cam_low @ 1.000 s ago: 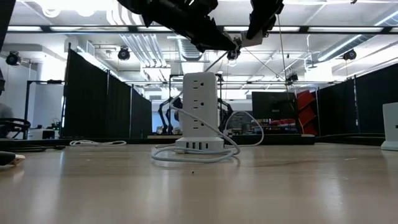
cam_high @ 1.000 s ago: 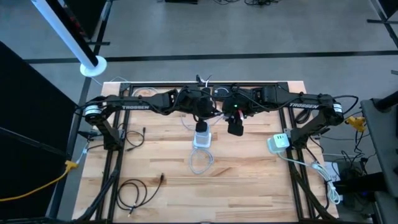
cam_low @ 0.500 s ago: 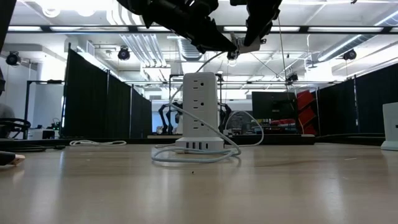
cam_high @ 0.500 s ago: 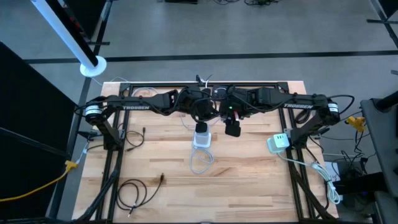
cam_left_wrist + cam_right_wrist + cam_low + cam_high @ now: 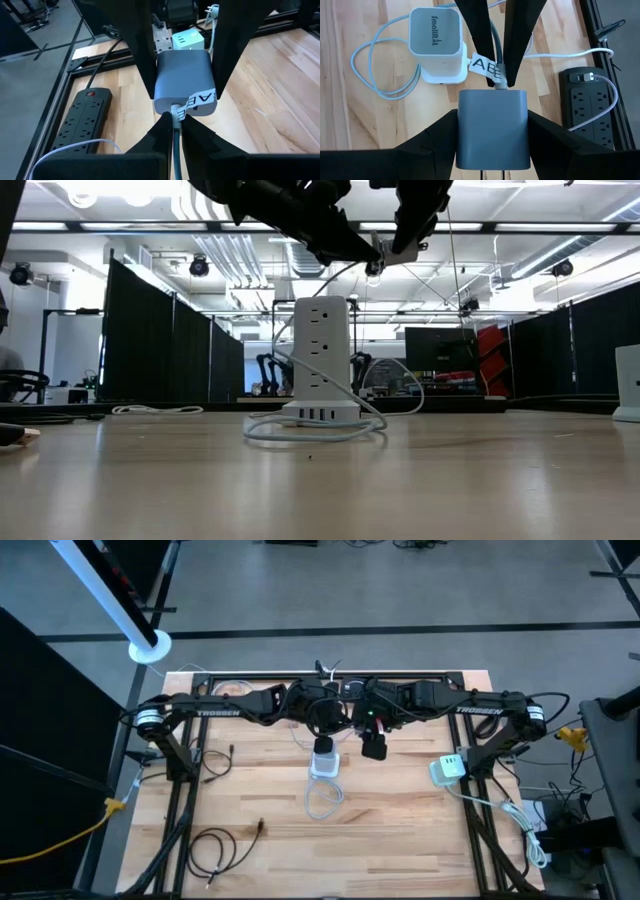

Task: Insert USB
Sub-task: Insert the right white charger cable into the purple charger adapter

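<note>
Holding: right claw (image 5: 492, 145) grips grey charger block (image 5: 492, 127).
Left claw (image 5: 172, 125): pinched shut on USB cable (image 5: 175, 145) at charger.
Below: white power tower (image 5: 324, 758) on tabletop (image 5: 400, 830).

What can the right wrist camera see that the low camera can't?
Only the right wrist view shows the "ABE" label on the cable pinched by the left gripper, the "smallRig" top of the white power tower, and a black power strip.

Only the low view shows the tower's outlets, the USB ports at its base, and the room behind.

Both show the tower and its looped white cord, with the arms above.
</note>
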You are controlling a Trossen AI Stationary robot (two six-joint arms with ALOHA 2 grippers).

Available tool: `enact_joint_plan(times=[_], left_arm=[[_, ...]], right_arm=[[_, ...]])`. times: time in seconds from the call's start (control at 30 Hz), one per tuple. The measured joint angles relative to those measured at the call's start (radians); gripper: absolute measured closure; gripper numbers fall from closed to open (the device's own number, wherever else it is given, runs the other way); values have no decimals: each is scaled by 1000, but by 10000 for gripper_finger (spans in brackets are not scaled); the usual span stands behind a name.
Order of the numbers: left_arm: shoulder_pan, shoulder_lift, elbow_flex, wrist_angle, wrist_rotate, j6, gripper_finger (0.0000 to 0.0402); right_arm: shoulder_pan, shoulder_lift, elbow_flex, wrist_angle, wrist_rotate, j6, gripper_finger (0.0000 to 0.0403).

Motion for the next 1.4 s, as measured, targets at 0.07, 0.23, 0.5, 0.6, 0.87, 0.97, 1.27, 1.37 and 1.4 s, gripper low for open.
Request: enact_joint_plan(times=[0.07,0.23,0.5,0.6,0.87,0.97,1.27,1.37,1.4], left_arm=[[-1,0,0,0,14,0,385],[-3,0,0,0,24,23,385],[-3,0,0,6,68,89,385],[-3,0,0,6,73,93,385],[15,-11,2,22,77,118,385],[14,-18,2,4,76,127,385],[14,-59,7,17,62,87,355],[13,-85,10,6,56,62,305],[13,-90,10,-2,54,57,288]], right_arm=[[0,0,0,0,-16,-7,213],[0,0,0,4,-20,-31,213],[1,0,0,3,-21,-47,213],[3,0,0,3,-20,-46,213],[7,-13,0,8,9,-10,213],[12,-16,0,4,6,20,213],[29,-23,4,3,22,83,213],[29,-21,2,-4,16,103,213],[29,-24,2,-5,15,104,213]])
